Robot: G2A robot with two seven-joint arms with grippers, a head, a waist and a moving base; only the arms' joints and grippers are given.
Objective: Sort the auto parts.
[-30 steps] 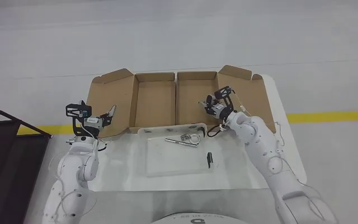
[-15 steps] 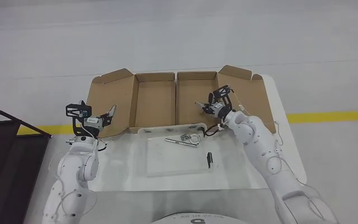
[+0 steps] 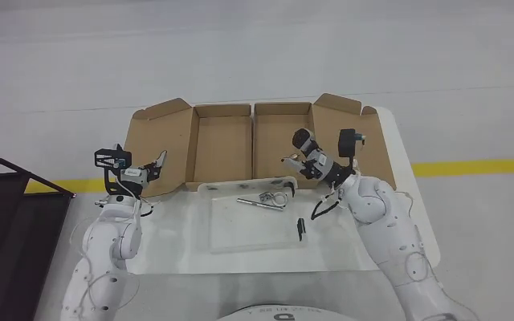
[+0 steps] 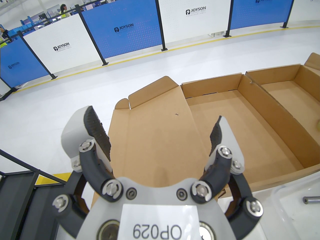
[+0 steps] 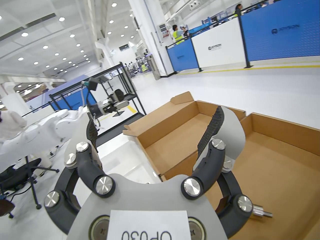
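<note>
Two open cardboard boxes stand side by side at the back, the left box (image 3: pixel 223 148) and the right box (image 3: pixel 277 132). In front lies a clear tray (image 3: pixel 241 237) holding a metal rod (image 3: pixel 257 202), a metal ring (image 3: pixel 278 197) and a small black part (image 3: pixel 301 229). My right gripper (image 3: pixel 287 172) (image 5: pixel 153 126) hangs open and bare over the right box's front wall. A small knurled metal stud (image 5: pixel 261 212) lies on that box's floor close to it. My left gripper (image 3: pixel 157 164) (image 4: pixel 155 126) is open over the left box's outer flap (image 4: pixel 155 136), holding nothing.
The boxes' flaps (image 3: pixel 353 132) spread outward on both sides. A black rack (image 3: pixel 20 209) stands off the table's left edge. The rod's end (image 4: pixel 310 199) shows in the tray corner near my left wrist.
My right gripper has pulled back from over the right box's floor toward its front wall and turned to face left. The left arm has kept still.
</note>
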